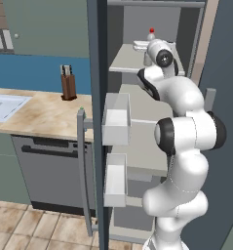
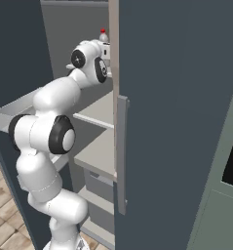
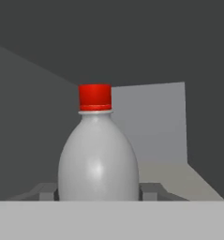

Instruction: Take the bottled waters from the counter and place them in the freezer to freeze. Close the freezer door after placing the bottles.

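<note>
White arm segments (image 1: 186, 146) fill the lower right of the left base view, rising into the open freezer (image 1: 152, 127). Past them, the freezer door (image 1: 97, 122) is seen edge-on, swung out toward the camera, with two white bins (image 1: 116, 119) on its inner face and its long bar handle (image 1: 82, 166) on the outer side. On an upper shelf (image 1: 125, 61) the red-capped bottle (image 1: 150, 34) is partly seen — its cap and shoulder show above the wrist and hand, part of its lower body below, and the gripper itself is partly seen to the left of the arm's last joint. To the left, the counter (image 1: 45, 114) carries a knife block (image 1: 67, 83), and the corner of the sink (image 1: 6, 105) is cut off by the frame edge. A dark dishwasher front (image 1: 49, 171) sits below.

From the right base view, the closed right-hand door (image 2: 176, 122) blocks much of the interior; the bottle's red cap is glimpsed just above the wrist, beside that door's edge.

From the hand view, the bottle stands upright, close and centred, its lower body cut off at the bottom of the view. The two finger tips (image 3: 151, 191) are seen just beside its flanks, one on each side — whether they pinch the bottle or merely bracket it cannot be told.
</note>
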Available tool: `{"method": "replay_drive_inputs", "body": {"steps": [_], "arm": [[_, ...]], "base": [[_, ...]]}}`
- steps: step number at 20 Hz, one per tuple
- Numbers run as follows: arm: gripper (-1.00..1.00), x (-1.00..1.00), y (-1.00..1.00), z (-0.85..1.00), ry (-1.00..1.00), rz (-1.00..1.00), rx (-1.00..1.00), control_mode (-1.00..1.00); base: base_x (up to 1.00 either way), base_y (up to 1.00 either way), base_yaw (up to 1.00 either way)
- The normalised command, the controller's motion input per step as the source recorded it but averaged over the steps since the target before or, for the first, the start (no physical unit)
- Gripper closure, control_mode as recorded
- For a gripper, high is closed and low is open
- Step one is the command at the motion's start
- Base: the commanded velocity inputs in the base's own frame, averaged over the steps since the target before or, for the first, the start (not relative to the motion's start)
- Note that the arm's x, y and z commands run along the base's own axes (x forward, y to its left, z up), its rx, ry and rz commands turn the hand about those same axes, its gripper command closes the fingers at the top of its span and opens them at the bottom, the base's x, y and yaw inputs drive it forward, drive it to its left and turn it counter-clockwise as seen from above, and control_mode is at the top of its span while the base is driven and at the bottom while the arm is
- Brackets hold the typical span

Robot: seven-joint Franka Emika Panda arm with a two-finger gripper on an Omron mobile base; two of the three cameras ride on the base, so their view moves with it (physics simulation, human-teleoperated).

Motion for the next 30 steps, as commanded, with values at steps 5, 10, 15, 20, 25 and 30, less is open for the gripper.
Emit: {"method": "replay_drive_inputs", "body": {"steps": [5, 10, 15, 20, 25, 30], "arm": [[1.00, 0.00, 0.00, 0.00, 0.00, 0.00, 0.00, -1.00], [-1.00, 0.00, 0.00, 0.00, 0.00, 0.00, 0.00, -1.00], [-1.00, 0.00, 0.00, 0.00, 0.00, 0.00, 0.00, -1.00], [-1.00, -0.09, 0.00, 0.00, 0.00, 0.00, 0.00, -1.00], [-1.00, -0.57, 0.00, 0.26, 0.00, 0.00, 0.00, -1.00], [-1.00, -0.79, 0.00, 0.40, 0.11, 0.00, 0.02, -1.00]], "base": [[0.00, 0.00, 0.00], [0.00, 0.00, 0.00], [0.00, 0.00, 0.00], [0.00, 0.00, 0.00], [0.00, 0.00, 0.00], [0.00, 0.00, 0.00]]}}
